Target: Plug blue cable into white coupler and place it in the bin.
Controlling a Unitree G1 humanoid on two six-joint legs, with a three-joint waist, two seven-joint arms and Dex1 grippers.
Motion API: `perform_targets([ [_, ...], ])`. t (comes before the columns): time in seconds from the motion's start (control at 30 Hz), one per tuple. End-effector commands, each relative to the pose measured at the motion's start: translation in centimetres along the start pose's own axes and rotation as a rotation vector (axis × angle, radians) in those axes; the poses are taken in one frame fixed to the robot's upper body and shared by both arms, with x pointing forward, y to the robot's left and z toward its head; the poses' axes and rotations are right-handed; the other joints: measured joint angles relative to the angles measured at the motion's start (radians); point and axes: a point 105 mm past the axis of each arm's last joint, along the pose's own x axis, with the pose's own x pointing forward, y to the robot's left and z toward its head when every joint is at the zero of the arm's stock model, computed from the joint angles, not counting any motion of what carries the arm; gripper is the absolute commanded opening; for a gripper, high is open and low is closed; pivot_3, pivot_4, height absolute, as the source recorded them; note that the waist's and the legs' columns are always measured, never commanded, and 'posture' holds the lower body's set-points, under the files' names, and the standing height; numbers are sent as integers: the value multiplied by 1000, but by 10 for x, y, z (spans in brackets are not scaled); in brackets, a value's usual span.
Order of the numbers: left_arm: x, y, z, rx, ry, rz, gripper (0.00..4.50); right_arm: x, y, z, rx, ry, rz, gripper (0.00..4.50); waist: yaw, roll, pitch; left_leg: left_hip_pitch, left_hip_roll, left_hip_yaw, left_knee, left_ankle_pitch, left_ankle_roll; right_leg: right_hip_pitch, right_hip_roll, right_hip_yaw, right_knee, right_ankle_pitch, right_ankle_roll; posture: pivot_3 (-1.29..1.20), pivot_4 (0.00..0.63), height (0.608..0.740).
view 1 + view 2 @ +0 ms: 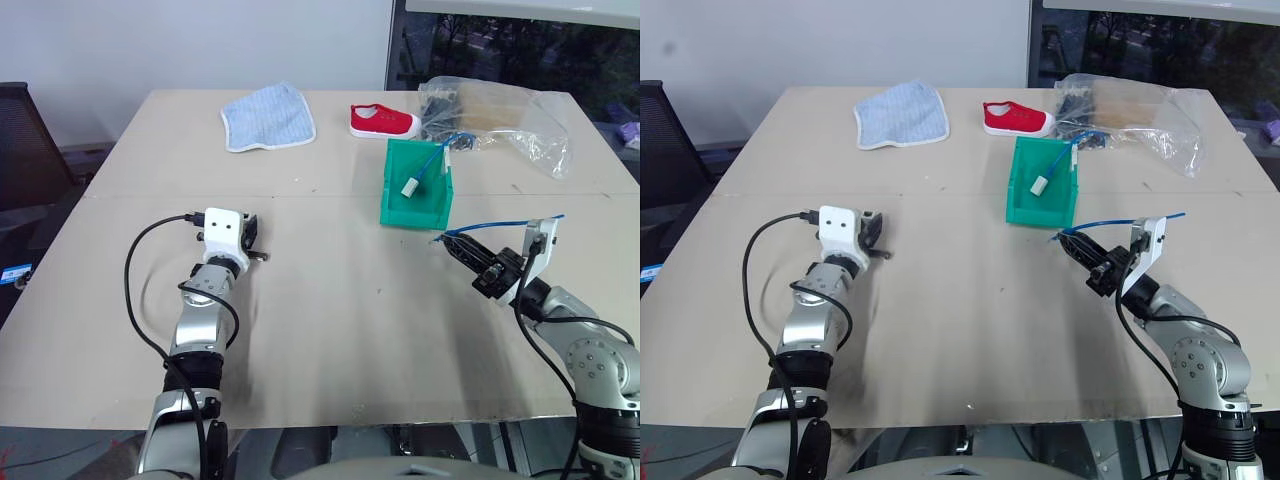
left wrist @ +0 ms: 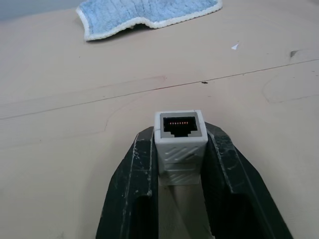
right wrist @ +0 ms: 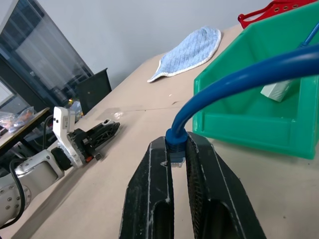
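No brand, label or writing can be read on anything here. The clear plastic bag (image 1: 500, 115) at the far right of the table (image 1: 330, 340) holds dark items too jumbled to make out. The bin (image 1: 417, 185) stands just in front of it, holding a paler blue cable with a white block (image 1: 411, 186); the cable's far end runs over the rim and is lost against the bag.

In the left wrist view, the left gripper (image 2: 180, 134) has its fingers (image 2: 137, 164) clamped on the sides of the white coupler (image 2: 180, 142), whose dark socket face points up, toward the wrist camera, its rear end hidden between them. It hovers low over the table's left half, well apart from the bin.

The right gripper (image 3: 175, 147) has its fingers closed on the plug end of the blue cable (image 3: 239, 79); the plug itself is mostly hidden between them. The cable arcs up and back over the wrist, its free tip (image 1: 556, 216) poking out beyond the white camera mount. A red shoe (image 1: 382, 121) and a blue cloth (image 1: 268, 117) lie at the far side.
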Motion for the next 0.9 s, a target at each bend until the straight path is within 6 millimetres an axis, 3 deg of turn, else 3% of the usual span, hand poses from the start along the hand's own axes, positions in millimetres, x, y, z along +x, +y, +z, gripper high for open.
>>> perform_targets([
  [0.03,2,-25,4,-34,-25,-138,565,1,13,15,-78,-34,47,0,0,0,0,0,0,0,0,0,0,0,0,0,0,0,0,0,150,740],
  [0.23,-15,-132,35,-31,-124,-841,565,11,33,13,-249,55,160,0,4,0,0,-2,-4,1,0,0,0,0,-2,0,-2,0,0,0,150,740],
  [0.37,-35,-185,41,89,-132,-1253,565,15,32,5,-358,151,213,0,-2,0,0,-2,-7,1,0,0,0,0,-2,1,-3,0,0,0,150,740],
  [0.47,-49,-214,36,209,-98,-1539,565,17,29,4,-484,200,255,0,-7,0,0,-2,-6,2,0,0,0,0,0,-1,-3,0,0,0,150,740],
  [0.63,-55,-225,24,356,-39,-1754,565,16,22,-2,-662,280,324,0,-11,-1,1,-3,-6,2,0,0,0,0,1,-2,-3,-1,1,0,150,740],
  [0.9,-50,-226,23,385,3,-1813,565,7,22,-20,-728,403,437,0,-15,-1,1,-4,-6,0,0,0,0,0,0,-2,-4,-1,2,0,150,740],
])
